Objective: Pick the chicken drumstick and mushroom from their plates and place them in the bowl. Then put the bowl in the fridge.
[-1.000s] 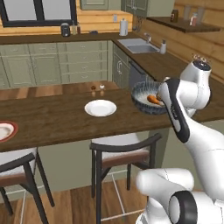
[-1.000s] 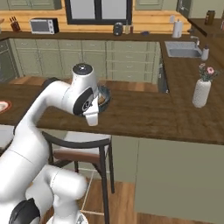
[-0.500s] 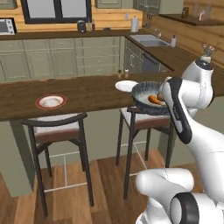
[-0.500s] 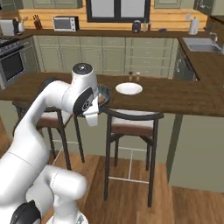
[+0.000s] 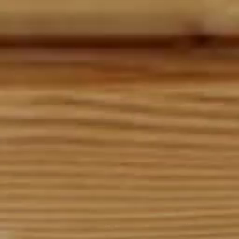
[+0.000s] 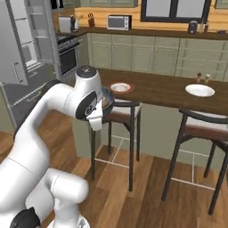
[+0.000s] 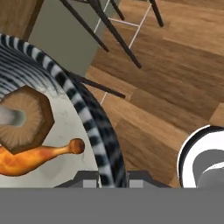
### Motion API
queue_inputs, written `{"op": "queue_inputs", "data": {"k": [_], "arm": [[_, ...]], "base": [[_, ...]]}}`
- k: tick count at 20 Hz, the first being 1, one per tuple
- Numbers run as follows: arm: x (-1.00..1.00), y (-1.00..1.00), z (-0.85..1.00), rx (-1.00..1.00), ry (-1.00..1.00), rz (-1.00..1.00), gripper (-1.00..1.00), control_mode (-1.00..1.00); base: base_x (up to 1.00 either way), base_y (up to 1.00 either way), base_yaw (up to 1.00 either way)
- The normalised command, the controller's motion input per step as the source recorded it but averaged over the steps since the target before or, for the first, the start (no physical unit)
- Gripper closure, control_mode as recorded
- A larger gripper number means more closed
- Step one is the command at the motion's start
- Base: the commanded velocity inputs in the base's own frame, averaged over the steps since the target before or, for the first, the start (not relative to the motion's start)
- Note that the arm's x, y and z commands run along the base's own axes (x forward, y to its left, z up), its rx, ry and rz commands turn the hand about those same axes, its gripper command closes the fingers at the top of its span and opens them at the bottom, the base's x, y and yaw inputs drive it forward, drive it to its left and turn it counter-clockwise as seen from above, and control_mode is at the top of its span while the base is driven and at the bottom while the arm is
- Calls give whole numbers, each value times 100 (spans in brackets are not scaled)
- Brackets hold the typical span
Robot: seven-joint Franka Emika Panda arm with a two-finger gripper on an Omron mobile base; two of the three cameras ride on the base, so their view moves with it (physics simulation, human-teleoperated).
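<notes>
I've got the gripper [image 7: 111, 177] pinched shut on the rim of the bowl [image 7: 94, 127], with the mushroom [image 7: 26, 118] and chicken drumstick [image 7: 39, 157] already inside just left of my fingers, so only the open fridge [image 6: 26, 58] is left.

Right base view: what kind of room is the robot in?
A kitchen, most likely. There is a microwave on the back counter, an oven below it to the left, and a wooden bar counter with plates on it and stools tucked beside it.
</notes>
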Motion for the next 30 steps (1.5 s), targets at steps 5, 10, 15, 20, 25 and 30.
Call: {"op": "queue_inputs", "data": {"k": [5, 10, 15, 20, 25, 30], "arm": [[0, 0, 0, 0, 0, 0, 100, 100], [0, 0, 0, 0, 0, 0, 100, 100], [0, 0, 0, 0, 0, 0, 100, 100], [0, 0, 0, 0, 0, 0, 100, 100], [0, 0, 0, 0, 0, 0, 100, 100], [0, 0, 0, 0, 0, 0, 100, 100]], "base": [[-37, 87, 40], [-36, 77, 32], [-7, 92, 31], [10, 83, 28], [19, 66, 31], [87, 60, 18]]}}
